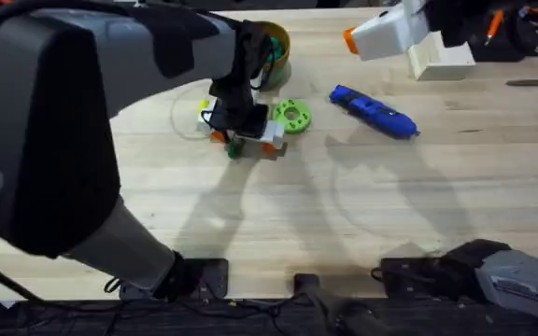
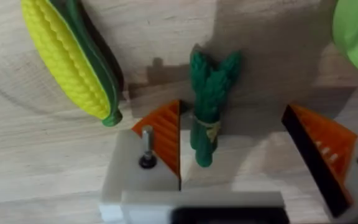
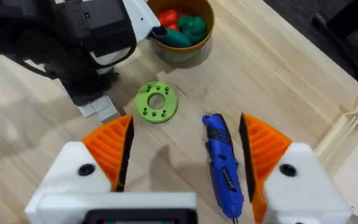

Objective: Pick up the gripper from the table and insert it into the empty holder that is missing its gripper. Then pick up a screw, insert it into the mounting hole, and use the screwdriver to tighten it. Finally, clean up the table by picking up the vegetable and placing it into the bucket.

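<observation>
**Left arm low over vegetables, right arm above the screwdriver**

Nearest the overhead camera: the left arm's grey upper link, large and blurred, reaching from the upper left toward the upper middle of the pale plank wooden worktop (image 1: pixel 278 224).

Left gripper (image 2: pixel 235 155): white fingers with orange ribbed pads (image 2: pixel 163 134), jaws wide apart, nothing held. A small bundle of green toy asparagus (image 2: pixel 209 102) lies on the worktop between the pads, closer to one pad; contact cannot be told. A yellow toy corn cob with a green husk (image 2: pixel 70 59) lies just beside it, apart from the pads. From overhead this gripper (image 1: pixel 241 131) sits low, just beside the flat bright green disc with holes (image 1: pixel 291 116).

Right gripper (image 3: pixel 185 155): jaws wide, empty, above the worktop. The blue pen-shaped electric screwdriver (image 3: pixel 224 163) lies flat between its pads in the wrist view, near one pad; overhead it lies (image 1: pixel 374 111) right of the green disc, well apart from the left gripper.

The small round tan-brown bucket (image 3: pixel 185 28) stands beyond the disc, holding red and green toy vegetables.

A white finger mount with an orange tip (image 1: pixel 386 35) shows at the far edge overhead.
</observation>
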### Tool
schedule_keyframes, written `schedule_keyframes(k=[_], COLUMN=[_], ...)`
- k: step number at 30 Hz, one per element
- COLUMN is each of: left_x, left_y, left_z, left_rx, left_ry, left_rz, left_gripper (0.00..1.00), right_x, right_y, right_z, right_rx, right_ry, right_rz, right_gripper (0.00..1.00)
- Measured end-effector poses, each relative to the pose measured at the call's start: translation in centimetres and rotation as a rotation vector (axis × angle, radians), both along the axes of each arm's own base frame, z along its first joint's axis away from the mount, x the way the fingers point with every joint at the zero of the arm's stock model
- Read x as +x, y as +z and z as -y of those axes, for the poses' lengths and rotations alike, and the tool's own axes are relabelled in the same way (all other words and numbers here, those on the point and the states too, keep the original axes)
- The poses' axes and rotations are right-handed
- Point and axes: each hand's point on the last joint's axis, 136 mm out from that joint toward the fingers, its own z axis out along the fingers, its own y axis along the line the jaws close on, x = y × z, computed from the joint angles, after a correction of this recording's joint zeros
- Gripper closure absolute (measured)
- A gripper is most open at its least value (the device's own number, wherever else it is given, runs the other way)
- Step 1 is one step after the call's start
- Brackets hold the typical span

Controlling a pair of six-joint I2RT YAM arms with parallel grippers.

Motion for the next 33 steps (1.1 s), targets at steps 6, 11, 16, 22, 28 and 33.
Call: schedule_keyframes(k=[6,11,16,22,28,33], left_x=[0.0,0.3,0.4,0.3,2.5,5.1], left_y=[0.0,0.1,0.1,0.5,6.9,16.3], left_z=[0.0,0.0,0.0,-0.3,0.2,0.6], left_rx=[-0.001,0.004,0.006,0.023,-0.025,-0.104], left_ry=[0.004,0.005,0.006,0.006,0.008,0.014], left_rz=[0.001,0.011,0.012,0.011,0.16,0.43], left_gripper=[0.595,0.984,0.983,0.983,0.983,0.983], right_x=[0.0,0.0,0.0,0.0,0.0,0.0], right_y=[0.0,0.0,0.0,0.0,0.0,0.0], right_z=[0.0,0.0,0.0,0.0,0.0,0.0], right_rx=[0.0,0.0,0.0,0.0,0.0,0.0], right_ry=[0.0,0.0,0.0,0.0,0.0,0.0], right_rz=[0.0,0.0,0.0,0.0,0.0,0.0], right_gripper=[0.112,0.112,0.111,0.112,0.112,0.111])
